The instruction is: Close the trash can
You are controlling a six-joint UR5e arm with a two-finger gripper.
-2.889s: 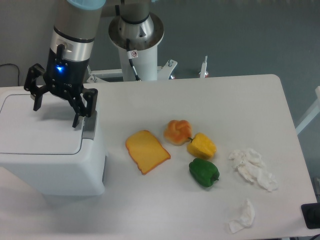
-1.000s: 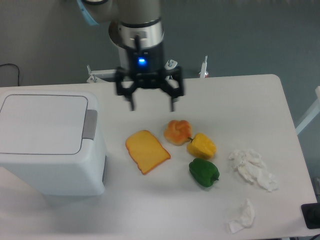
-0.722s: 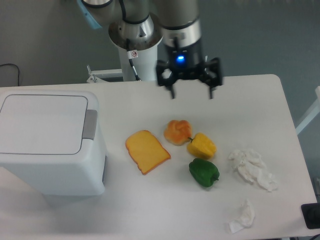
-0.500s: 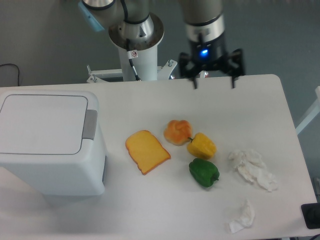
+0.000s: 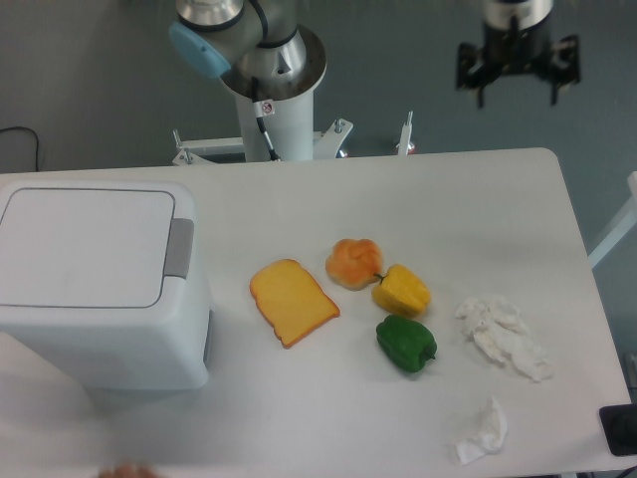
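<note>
Since the trash can (image 5: 100,284) lid lies flat, little can go wrong; the gripper (image 5: 518,75) hangs far right, jaws spread, empty.

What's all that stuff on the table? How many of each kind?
Trash can: 1
Bread slice: 1
Orange bun: 1
Peppers: 2, yellow and green
Crumpled tissues: 2, one larger, one smaller
Total: 7
</note>
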